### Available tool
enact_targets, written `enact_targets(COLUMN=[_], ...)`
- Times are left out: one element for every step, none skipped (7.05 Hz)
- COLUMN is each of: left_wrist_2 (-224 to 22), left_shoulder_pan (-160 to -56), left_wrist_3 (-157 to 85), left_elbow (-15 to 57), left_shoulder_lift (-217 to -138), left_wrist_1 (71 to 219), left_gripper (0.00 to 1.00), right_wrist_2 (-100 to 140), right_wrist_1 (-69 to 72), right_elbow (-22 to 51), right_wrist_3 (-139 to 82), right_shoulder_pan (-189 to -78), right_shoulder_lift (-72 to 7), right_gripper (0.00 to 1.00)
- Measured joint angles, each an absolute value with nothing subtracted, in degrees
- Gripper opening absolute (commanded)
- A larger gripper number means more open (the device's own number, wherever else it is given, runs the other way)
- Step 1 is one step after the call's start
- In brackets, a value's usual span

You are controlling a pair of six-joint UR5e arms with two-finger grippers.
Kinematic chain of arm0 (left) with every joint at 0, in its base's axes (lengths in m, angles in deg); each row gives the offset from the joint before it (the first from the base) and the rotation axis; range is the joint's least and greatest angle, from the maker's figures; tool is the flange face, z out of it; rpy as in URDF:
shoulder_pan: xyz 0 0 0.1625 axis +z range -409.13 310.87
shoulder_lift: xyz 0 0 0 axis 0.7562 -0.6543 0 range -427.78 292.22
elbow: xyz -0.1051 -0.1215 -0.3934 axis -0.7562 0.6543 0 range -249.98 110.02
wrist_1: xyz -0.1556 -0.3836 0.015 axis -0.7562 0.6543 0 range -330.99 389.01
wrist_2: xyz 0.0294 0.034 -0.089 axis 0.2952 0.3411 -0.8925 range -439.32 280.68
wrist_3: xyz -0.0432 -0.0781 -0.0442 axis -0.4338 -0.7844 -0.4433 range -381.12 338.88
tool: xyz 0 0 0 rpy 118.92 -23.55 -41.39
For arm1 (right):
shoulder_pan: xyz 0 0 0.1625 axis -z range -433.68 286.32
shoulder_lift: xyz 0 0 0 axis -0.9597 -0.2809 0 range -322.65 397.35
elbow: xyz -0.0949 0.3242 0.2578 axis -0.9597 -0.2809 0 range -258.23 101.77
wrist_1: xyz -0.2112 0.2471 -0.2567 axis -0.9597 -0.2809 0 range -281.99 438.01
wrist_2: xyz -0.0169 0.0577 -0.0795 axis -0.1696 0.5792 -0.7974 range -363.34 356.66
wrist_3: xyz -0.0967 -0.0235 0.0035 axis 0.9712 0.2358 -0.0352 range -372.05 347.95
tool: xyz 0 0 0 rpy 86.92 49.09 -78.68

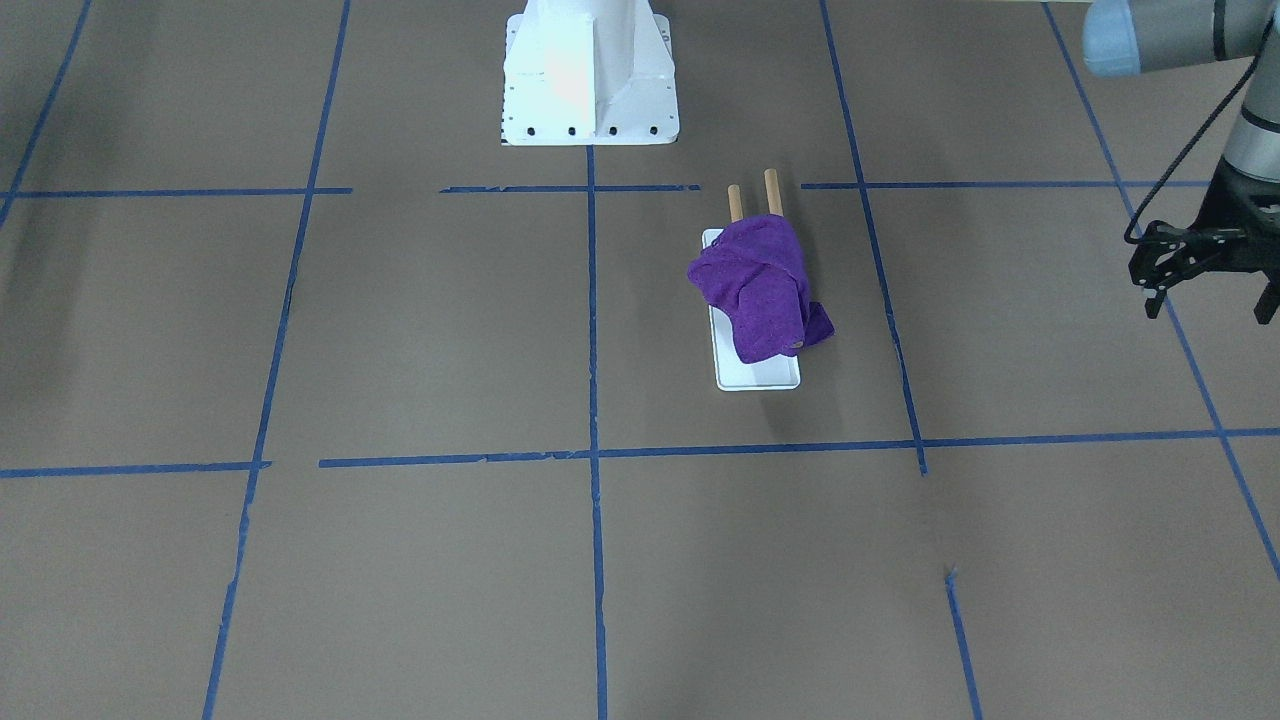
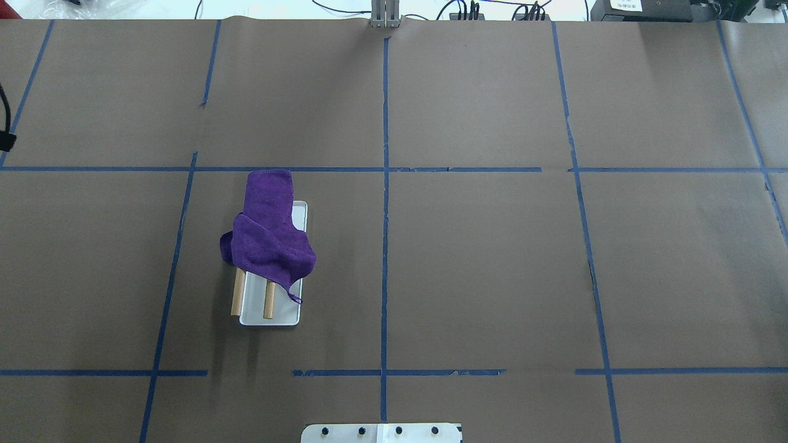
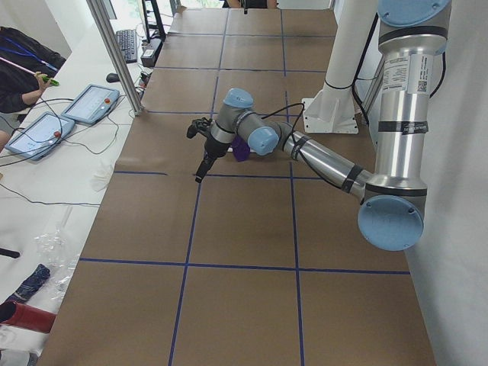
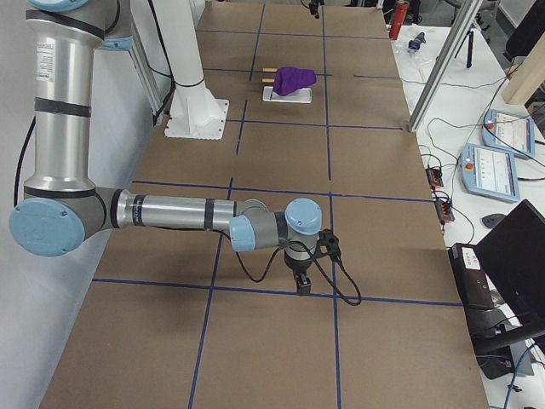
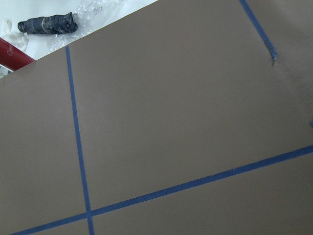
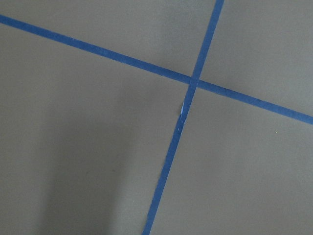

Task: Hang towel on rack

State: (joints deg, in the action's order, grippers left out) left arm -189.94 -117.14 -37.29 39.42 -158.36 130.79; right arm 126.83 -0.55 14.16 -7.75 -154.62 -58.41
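A purple towel [image 1: 762, 290] lies bunched and draped over the two brown dowel rods [image 1: 772, 190] of the rack, above the rack's white base [image 1: 760, 377]. The overhead view shows the towel [image 2: 271, 237], the rod ends [image 2: 269, 299] and the base [image 2: 274, 318] left of centre. My left gripper [image 1: 1212, 303] hangs open and empty, well away from the rack at the table's side; it also shows in the exterior left view [image 3: 201, 169]. My right gripper [image 4: 302, 286] shows only in the exterior right view, far from the rack [image 4: 289, 85]; it is open.
The white bolted robot pedestal [image 1: 588, 90] stands behind the rack. Blue tape lines cross the brown table cover [image 2: 492, 264]. Tablets [image 3: 91, 103] and cables lie on the side bench beyond an aluminium post [image 3: 114, 53].
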Motion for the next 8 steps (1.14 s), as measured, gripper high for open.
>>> enact_targets(left_wrist_2=[-195.2, -199.4, -202.5, -205.3, -206.8, -207.4, -207.6, -207.7], left_shoulder_pan=[-121.9, -126.6, -130.5, -133.6, -135.5, -136.3, -136.8, -137.4], left_wrist_3=[-31.7, -26.7, -23.3, -21.0, -19.8, -19.2, -19.0, -18.9], left_elbow=[34.9, 30.6, 28.0, 27.0, 26.6, 26.3, 26.1, 26.0], left_shoulder_lift=[-158.6, -158.8, -158.8, -158.7, -158.4, -157.7, -156.9, -156.6], left_wrist_1=[129.9, 128.5, 125.8, 121.6, 117.7, 115.5, 114.4, 113.6], left_gripper=[1.0, 1.0, 1.0, 1.0, 1.0, 1.0, 1.0, 1.0], right_wrist_2=[127.5, 130.0, 133.1, 135.6, 137.5, 138.8, 139.4, 139.6], right_wrist_1=[-0.5, -0.6, -0.7, -0.8, -1.3, -2.6, -4.2, -5.6], right_elbow=[12.6, 11.0, 10.1, 9.3, 8.6, 8.2, 8.1, 7.9], right_wrist_3=[-8.5, -8.9, -9.0, -9.1, -9.2, -9.2, -9.1, -9.1], right_shoulder_pan=[-154.2, -154.6, -155.6, -156.8, -158.1, -159.7, -161.3, -162.5], right_shoulder_lift=[-57.5, -56.9, -56.7, -56.6, -56.6, -56.6, -56.6, -56.6], right_gripper=[1.0, 1.0, 1.0, 1.0, 1.0, 1.0, 1.0, 1.0])
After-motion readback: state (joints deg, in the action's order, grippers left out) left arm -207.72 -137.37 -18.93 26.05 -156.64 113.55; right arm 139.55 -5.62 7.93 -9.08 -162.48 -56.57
